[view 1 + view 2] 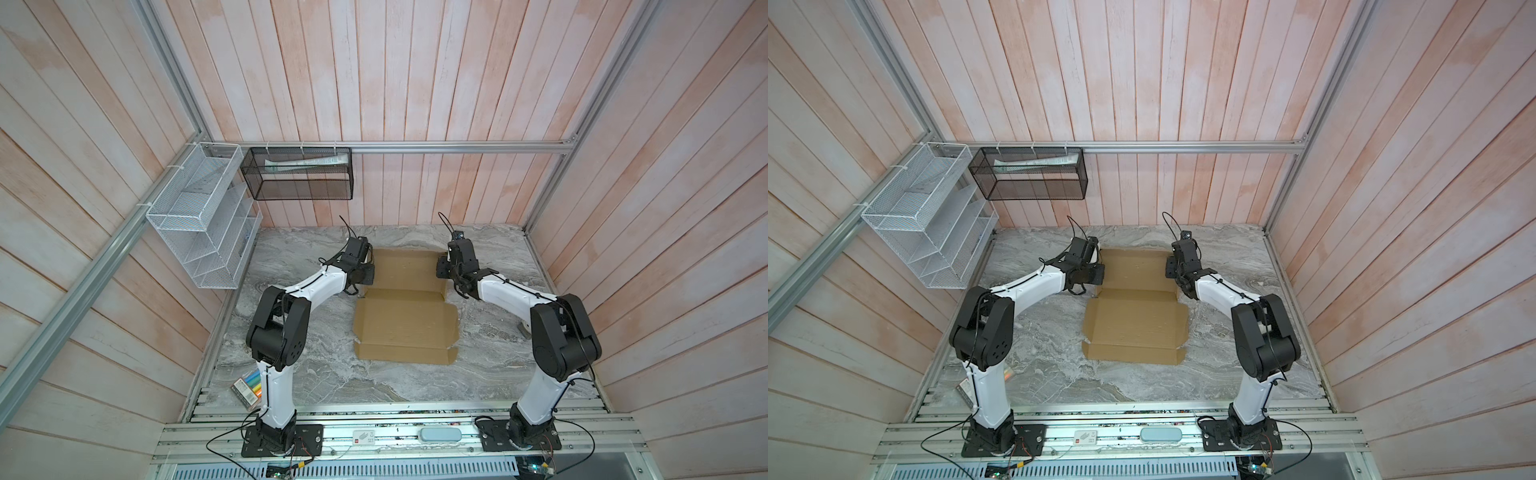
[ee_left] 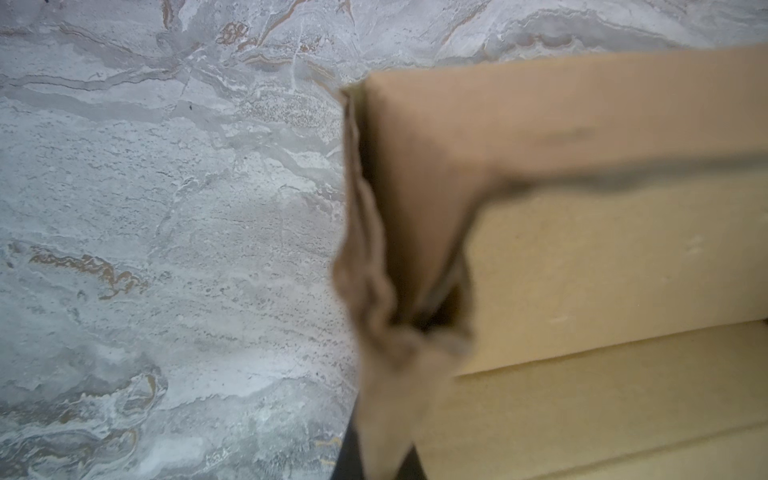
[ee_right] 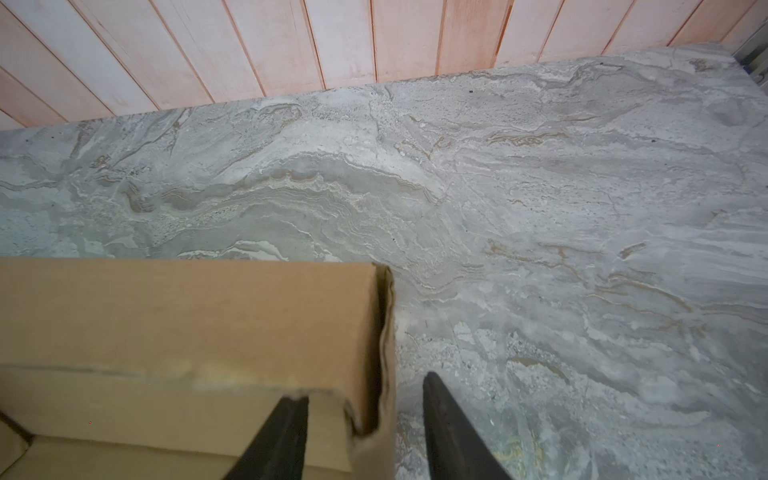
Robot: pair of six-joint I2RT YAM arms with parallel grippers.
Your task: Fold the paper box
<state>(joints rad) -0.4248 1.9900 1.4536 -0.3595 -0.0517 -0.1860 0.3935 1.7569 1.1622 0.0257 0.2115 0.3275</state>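
The paper box (image 1: 405, 328) (image 1: 1136, 328) is brown cardboard in the middle of the marble table (image 1: 490, 340). Its far half has raised side walls, and its near panel lies flat. My left gripper (image 1: 368, 270) (image 1: 1098, 272) is at the far half's left wall. In the left wrist view the left gripper (image 2: 382, 461) is shut on a crumpled edge of that wall (image 2: 602, 270). My right gripper (image 1: 441, 266) (image 1: 1170, 266) is at the right wall. In the right wrist view the right gripper (image 3: 365, 388) is open, straddling the wall (image 3: 187, 316) with one of its fingers (image 3: 286, 436) inside and the other outside, not pressing it.
A white wire rack (image 1: 199, 220) and a black mesh basket (image 1: 299, 174) hang on the far left walls. A pack of coloured markers (image 1: 248, 388) lies by the left arm's base. Wooden walls close in three sides of the table.
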